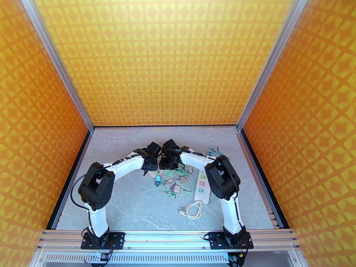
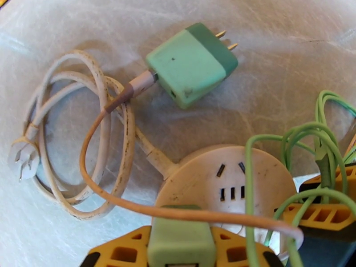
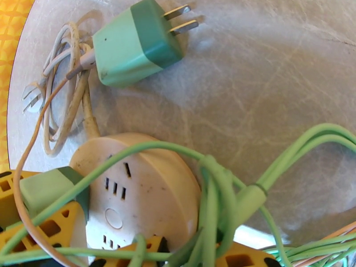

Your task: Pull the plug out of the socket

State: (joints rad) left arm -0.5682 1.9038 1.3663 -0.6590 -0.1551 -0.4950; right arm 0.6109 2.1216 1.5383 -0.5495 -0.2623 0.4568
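At the middle of the desk [image 1: 124,205], my left jaws [image 2: 178,253] are closed on a pale green plug [image 2: 178,230], with a yellow finger on either side of its body. My right jaws [image 3: 178,256] are clamped on the rim of the round white socket [image 3: 147,192] to steady it. The plug's dark green end sits against the socket's side with no prongs showing, so I judge it is not yet out. The grip and the brace are made; the pull itself is left. A second, loose plug [image 2: 189,65] lies on the desk beyond the socket, clear of it, with both prongs bare.

The left wrist view gives my hold most plainly, and it catches the right jaws pinching the socket's edge. It also lays out the socket's white cord [image 2: 129,134], coiled on the desk and ending in a three-pin plug [image 2: 22,157]. The right wrist view turns the held plug side-on, so I can see where it meets the socket. It also shows how thickly the green cables [image 3: 213,196] loop over the socket's face, and they may drag when I pull. From above the grips are too small to read, but I get the layout: both arms arch inward to meet, and a long white power strip [image 1: 203,188] lies beside my right arm.
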